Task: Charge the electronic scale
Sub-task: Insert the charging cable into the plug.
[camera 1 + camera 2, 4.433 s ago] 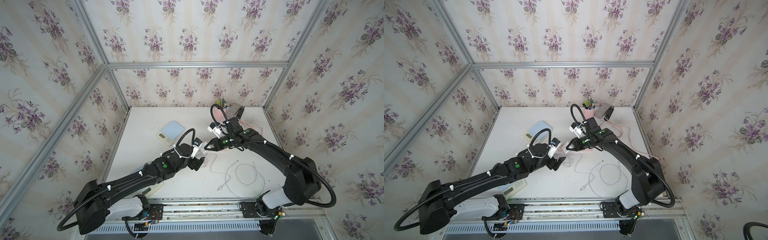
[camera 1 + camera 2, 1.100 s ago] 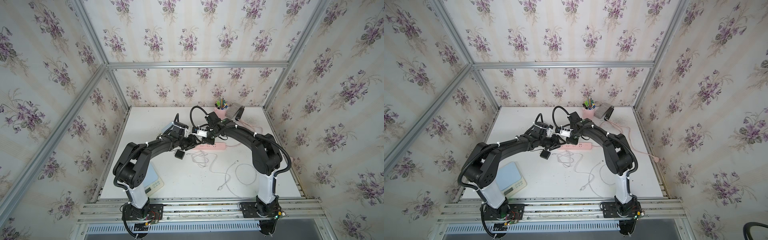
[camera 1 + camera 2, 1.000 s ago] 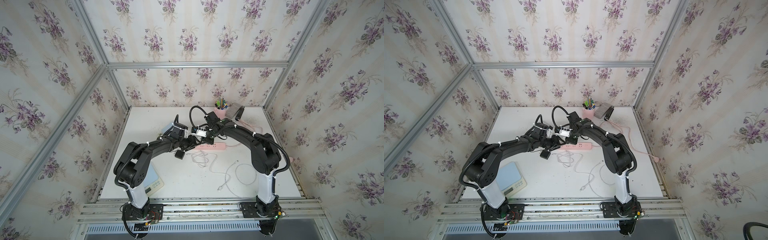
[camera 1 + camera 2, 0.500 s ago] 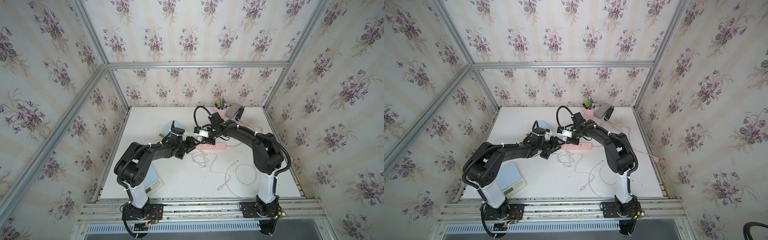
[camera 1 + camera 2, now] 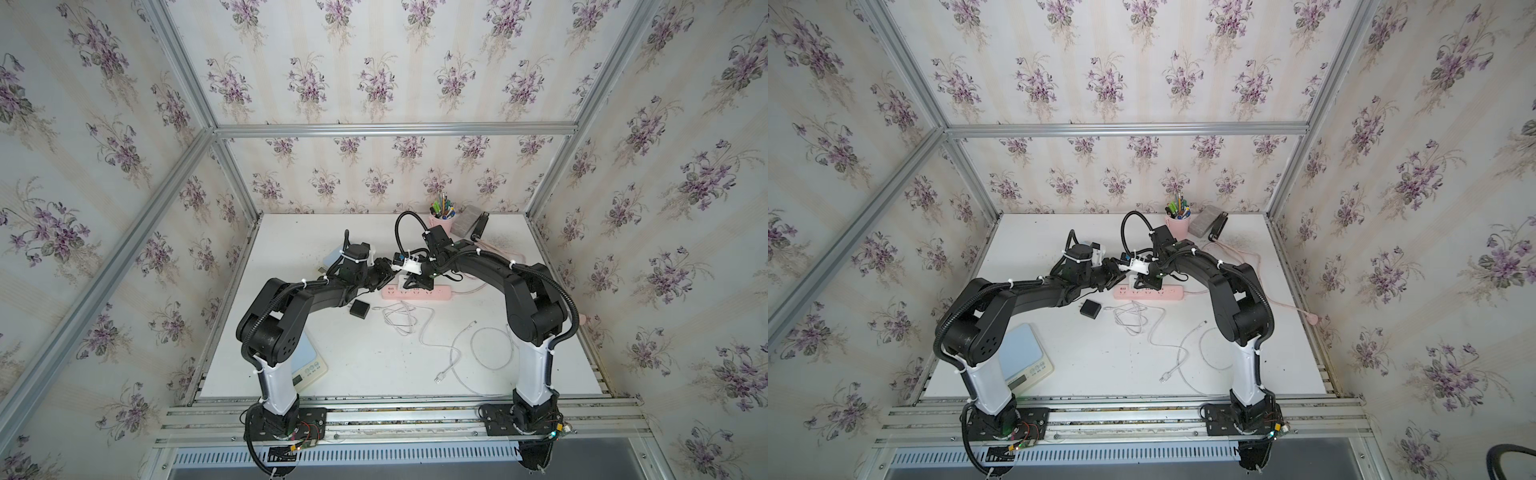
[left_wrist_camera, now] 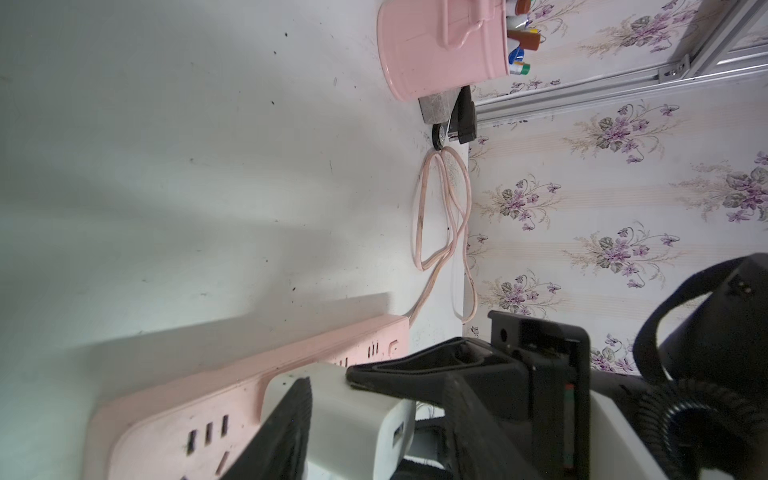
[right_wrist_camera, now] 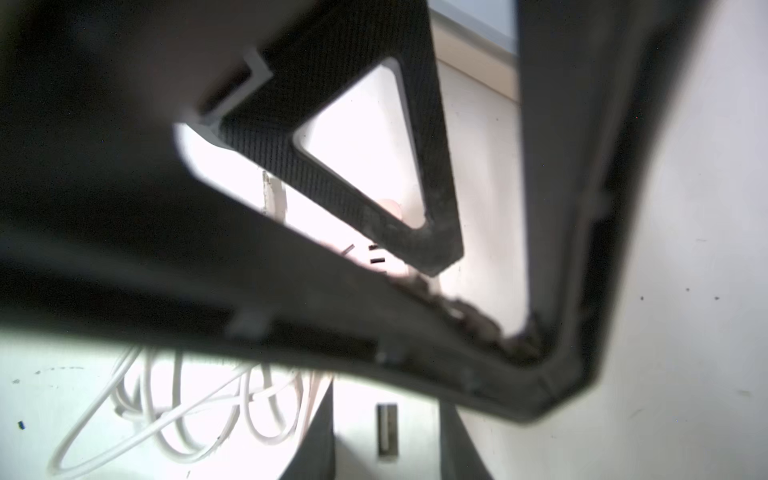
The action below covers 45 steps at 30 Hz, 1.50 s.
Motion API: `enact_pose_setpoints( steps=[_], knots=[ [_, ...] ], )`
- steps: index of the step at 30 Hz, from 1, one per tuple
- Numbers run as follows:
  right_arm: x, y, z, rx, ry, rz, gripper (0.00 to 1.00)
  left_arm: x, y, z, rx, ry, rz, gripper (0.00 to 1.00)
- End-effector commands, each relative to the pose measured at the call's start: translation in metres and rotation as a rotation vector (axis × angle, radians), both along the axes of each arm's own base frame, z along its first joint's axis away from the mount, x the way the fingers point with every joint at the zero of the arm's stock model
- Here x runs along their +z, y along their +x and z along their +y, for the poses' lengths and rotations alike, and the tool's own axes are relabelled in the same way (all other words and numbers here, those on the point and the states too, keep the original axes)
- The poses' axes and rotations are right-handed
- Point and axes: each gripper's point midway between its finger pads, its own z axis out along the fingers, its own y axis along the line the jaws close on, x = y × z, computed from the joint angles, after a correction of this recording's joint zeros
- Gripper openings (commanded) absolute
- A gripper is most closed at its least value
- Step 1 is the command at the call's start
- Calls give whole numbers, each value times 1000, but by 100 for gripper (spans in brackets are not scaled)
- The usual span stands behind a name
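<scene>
The electronic scale point(image 5: 311, 366) point(image 5: 1026, 358), pale blue top on a cream body, lies at the front left by my left arm's base. A white charger point(image 6: 345, 419) point(image 7: 386, 457) stands in the left end of a pink power strip point(image 5: 419, 294) point(image 5: 1158, 294) point(image 6: 174, 419). My right gripper point(image 5: 417, 283) point(image 5: 1144, 285) point(image 7: 388, 424) is shut on the charger from above. My left gripper point(image 5: 384, 277) point(image 5: 1111, 277) point(image 6: 374, 399) is open around the same charger, one finger against its side and a gap at the other. A loose white cable point(image 5: 419, 328) point(image 5: 1152, 328) lies in front of the strip.
A black adapter point(image 5: 359, 309) point(image 5: 1090, 308) lies in front of my left wrist. A pink pen cup point(image 5: 441, 222) point(image 6: 440, 50) and a stapler point(image 5: 478, 224) stand at the back. The strip's pink cord point(image 6: 440, 232) loops toward the right edge. A pale blue object point(image 5: 332, 258) shows behind my left arm.
My left wrist has turned and its jaws have narrowed around the white charger. The right gripper has kept its hold and moved lower.
</scene>
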Motion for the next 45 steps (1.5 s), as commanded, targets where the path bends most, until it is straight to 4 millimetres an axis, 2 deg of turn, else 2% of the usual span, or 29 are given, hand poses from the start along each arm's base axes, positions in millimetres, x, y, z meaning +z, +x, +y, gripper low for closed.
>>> enact_pose_setpoints(
  steps=[1, 7, 12, 16, 21, 25, 26, 29, 31, 32, 33, 36, 38, 41, 45],
  knots=[
    [-18, -38, -16, 15, -60, 183, 0, -2, -2, -2, -10, 11, -4, 49],
    [-24, -33, -18, -13, -85, 182, 0, -15, -18, -4, -61, 84, 16, 49],
    [-30, -26, -13, -34, -136, 175, 0, -37, -29, 7, -54, 174, 66, 47],
    [-35, -31, -13, -34, -149, 180, 0, -56, -36, 14, -57, 221, 103, 42],
    [-47, -41, -17, -44, -166, 186, 0, -75, -45, 16, -76, 253, 148, 41],
    [-46, -34, -13, -89, -148, 183, 0, -82, -49, 20, -76, 274, 163, 39],
    [-39, -29, -10, -109, -132, 169, 0, -81, -48, 22, -74, 277, 161, 40],
    [-9, -7, -1, -179, -67, 103, 25, -72, -45, 21, -73, 277, 136, 40],
    [14, 6, 4, -219, -32, 54, 36, -62, -39, 19, -74, 279, 115, 41],
    [25, 13, 6, -240, -16, 26, 45, -55, -36, 17, -76, 279, 103, 43],
    [36, 17, 6, -254, -2, -1, 60, -49, -33, 16, -77, 281, 89, 45],
    [59, 22, 5, -276, 29, -62, 75, -32, -26, 16, -77, 295, 51, 50],
    [69, 23, 2, -295, 43, -97, 79, -23, -24, 16, -81, 311, 32, 54],
    [80, 22, -5, -354, 67, -131, 79, -8, -23, 19, -91, 335, -9, 54],
    [106, 26, -24, -586, 149, -153, 74, 14, -34, 29, -110, 407, -95, 54]
  ],
)
